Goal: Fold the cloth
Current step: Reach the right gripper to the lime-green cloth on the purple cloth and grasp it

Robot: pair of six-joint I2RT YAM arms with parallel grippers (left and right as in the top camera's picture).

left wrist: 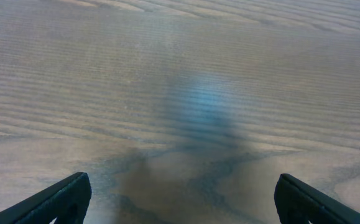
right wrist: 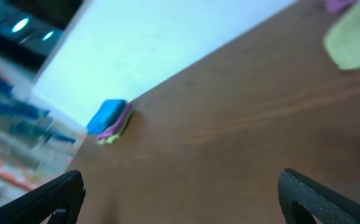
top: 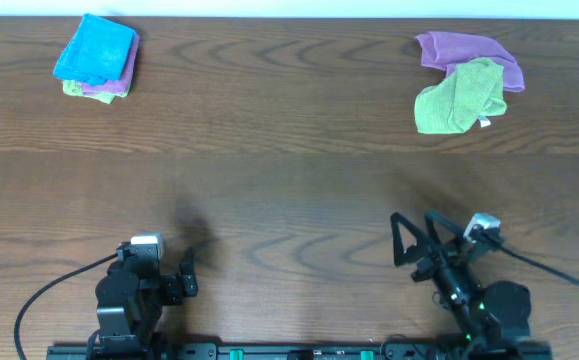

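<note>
Crumpled lime-green cloth (top: 459, 97) lies far right on the desk (top: 289, 180), touching a purple cloth (top: 469, 50), directly ahead of the nearer right tool (top: 419, 240), released and empty. The left tool (left wrist: 180, 199), also released, sits well apart.

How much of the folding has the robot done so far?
Done: nothing yet. The green cloth lies crumpled at the far right, against a purple cloth. In hand: nothing; the left gripper and right gripper are open and empty, far from it. Left to do: reach it, flatten it, fold it. The folded stack at the far left is a different pile.
</note>
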